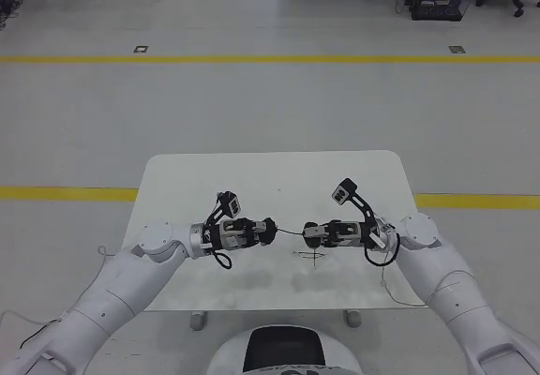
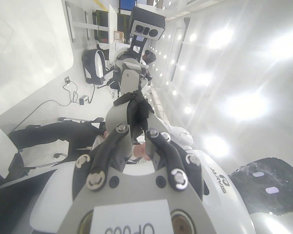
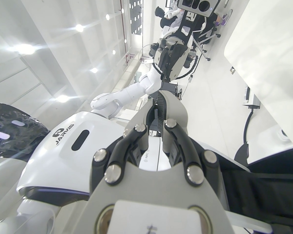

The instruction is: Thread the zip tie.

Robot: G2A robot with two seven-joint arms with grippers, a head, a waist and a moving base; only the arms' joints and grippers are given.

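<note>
The left hand point(image 2: 136, 109) has its two fingers pressed together, and they pinch one black end of the zip tie point(image 1: 292, 231). In the left wrist view the black strip comes out past the fingertips and bends to one side. The right hand point(image 3: 159, 99) is pressed together too. Between its fingers sits the ribbed strap of the same zip tie, running along the gap toward the fingertips. In the top view the two hands point at each other, tip toward tip, near but not touching, and the zip tie makes a thin dark line from one to the other. Both hands hang above the front half of the white desk point(image 1: 186, 183), about in the middle of its width, and the zip tie is held up off the surface. Each wrist view shows the other hand straight ahead. Around the desk there is pale floor with yellow lines point(image 1: 54, 193).
</note>
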